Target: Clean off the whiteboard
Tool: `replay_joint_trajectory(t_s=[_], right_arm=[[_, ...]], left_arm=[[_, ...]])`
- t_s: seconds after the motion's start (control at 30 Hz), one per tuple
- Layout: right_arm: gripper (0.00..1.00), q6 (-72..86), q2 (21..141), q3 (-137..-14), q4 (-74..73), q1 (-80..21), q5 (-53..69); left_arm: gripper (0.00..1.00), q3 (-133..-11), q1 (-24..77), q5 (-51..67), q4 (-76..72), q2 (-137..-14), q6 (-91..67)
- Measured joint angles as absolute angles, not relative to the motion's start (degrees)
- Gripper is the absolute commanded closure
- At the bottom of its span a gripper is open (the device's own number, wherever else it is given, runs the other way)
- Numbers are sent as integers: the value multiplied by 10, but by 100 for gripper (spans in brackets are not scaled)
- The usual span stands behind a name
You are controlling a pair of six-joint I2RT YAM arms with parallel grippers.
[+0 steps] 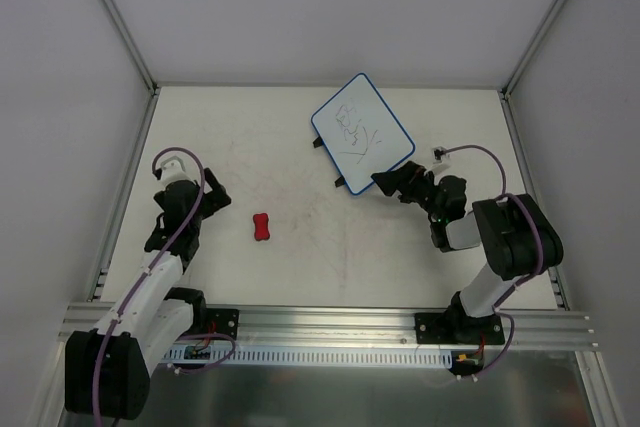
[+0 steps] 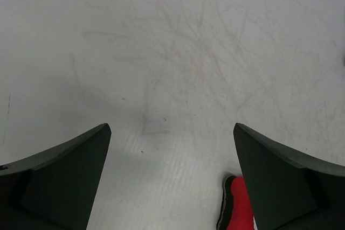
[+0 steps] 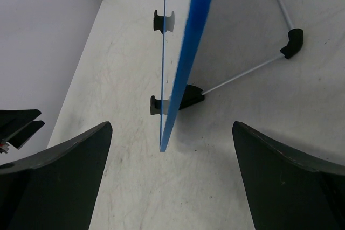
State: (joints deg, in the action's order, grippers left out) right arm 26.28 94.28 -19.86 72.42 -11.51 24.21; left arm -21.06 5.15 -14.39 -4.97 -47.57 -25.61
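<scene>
The whiteboard (image 1: 362, 133) has a blue rim, two black feet and dark scribbles on its face, and it stands at the back right of the table. In the right wrist view I see it edge-on as a blue strip (image 3: 186, 52), ahead of and between the jaws, touching neither. My right gripper (image 1: 388, 183) (image 3: 171, 125) is open and empty, just short of the board's near corner. The red bow-shaped eraser (image 1: 262, 227) lies left of centre. My left gripper (image 1: 190, 215) (image 2: 171, 126) is open and empty above the table, with the eraser (image 2: 240, 208) beside its right finger.
White walls and metal posts close in the table on three sides. An aluminium rail (image 1: 330, 325) runs along the near edge. A black corner bracket (image 3: 294, 41) sits behind the whiteboard.
</scene>
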Motion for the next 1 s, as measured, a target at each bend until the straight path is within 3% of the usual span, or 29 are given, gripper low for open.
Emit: replay_joint_trajectory(t_s=[0.37, 0.5, 0.67, 0.83, 1.0], right_arm=[[18, 285, 1015, -252, 732, -116, 258], [38, 291, 1029, -274, 735, -117, 258], [47, 296, 1035, -285, 737, -117, 258], [63, 294, 1036, -285, 737, -118, 258], [71, 294, 1036, -285, 737, -119, 258]], left_arm=[[1, -211, 52, -119, -48, -488, -265], [1, -223, 57, -118, -48, -511, -268], [1, -254, 120, -145, -33, -548, -270], [1, -311, 219, -203, 5, -577, -276], [1, -349, 236, -211, 43, -601, -281]])
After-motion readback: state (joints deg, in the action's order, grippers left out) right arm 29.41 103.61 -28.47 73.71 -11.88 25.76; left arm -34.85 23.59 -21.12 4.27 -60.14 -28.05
